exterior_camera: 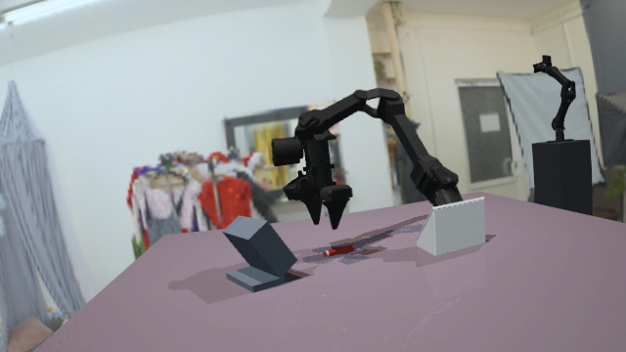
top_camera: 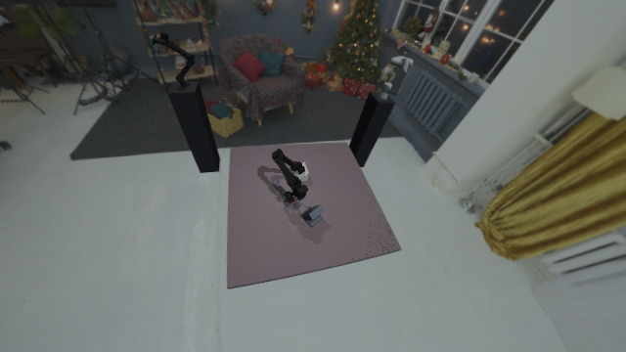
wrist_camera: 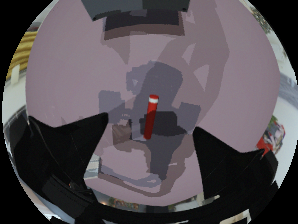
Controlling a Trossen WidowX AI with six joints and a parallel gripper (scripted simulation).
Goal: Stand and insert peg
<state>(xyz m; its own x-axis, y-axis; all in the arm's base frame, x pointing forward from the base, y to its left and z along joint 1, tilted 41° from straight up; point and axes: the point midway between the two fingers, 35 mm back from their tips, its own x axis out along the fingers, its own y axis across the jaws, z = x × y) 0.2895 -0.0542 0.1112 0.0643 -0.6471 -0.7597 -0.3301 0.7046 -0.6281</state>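
The red peg (exterior_camera: 338, 251) (wrist_camera: 150, 118) lies on its side on the table, with its white band near the end toward the sloped panel. The dark grey sloped panel (exterior_camera: 261, 246) (top_camera: 313, 214) (wrist_camera: 135, 6) stands on the table beyond that banded end; its hole is not visible in these views. My gripper (exterior_camera: 326, 227) (wrist_camera: 152, 124) is open and empty, pointing down above the peg. In the wrist view the peg appears between the two spread fingers, touched by neither. In the top view the arm partly hides the peg.
A white wedge-shaped block (exterior_camera: 460, 227) (top_camera: 303, 172) stands near the arm's base. The pinkish table (top_camera: 264, 244) (exterior_camera: 372, 303) bears the arm's shadow around the peg. Two black pedestals (top_camera: 196, 129) (top_camera: 372, 124) with other arms stand beyond the table's edge.
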